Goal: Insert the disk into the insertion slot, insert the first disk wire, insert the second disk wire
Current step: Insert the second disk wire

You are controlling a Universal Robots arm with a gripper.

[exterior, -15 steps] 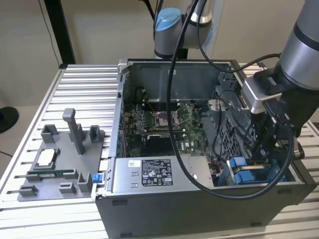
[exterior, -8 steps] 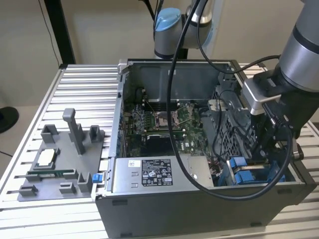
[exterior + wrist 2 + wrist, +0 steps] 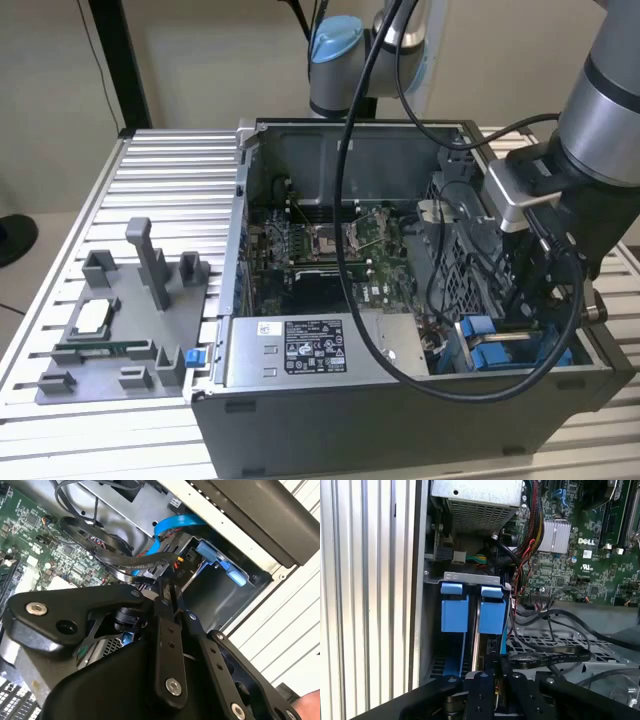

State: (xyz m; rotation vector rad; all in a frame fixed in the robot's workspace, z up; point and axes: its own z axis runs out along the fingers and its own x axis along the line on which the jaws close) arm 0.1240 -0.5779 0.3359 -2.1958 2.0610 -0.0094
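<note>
- The disk [image 3: 492, 615], in its blue carrier frame, sat edge-up inside the insertion slot [image 3: 470, 577] of the grey drive cage, in the case corner on the exterior view's right, near the front wall, just beside a second blue carrier.
- A thin black flat wire [image 3: 140, 562] curved over the cage top to a small connector at the gripper's tip.
- The gripper [image 3: 167, 592] hung directly above the disk's edge; its fingers [image 3: 165, 630] looked drawn together on that wire's connector, though the contact itself was partly hidden.
- Judged from this, the drive was stiff, fairly heavy and shock-sensitive, best held by the blue frame; the wire was light, limp and springy, best held at its rigid plug.
- Around them lay the motherboard [image 3: 580, 555], the power-supply box [image 3: 310, 345] and, outside the case [image 3: 250, 200], a grey fixture tray [image 3: 100, 385].
</note>
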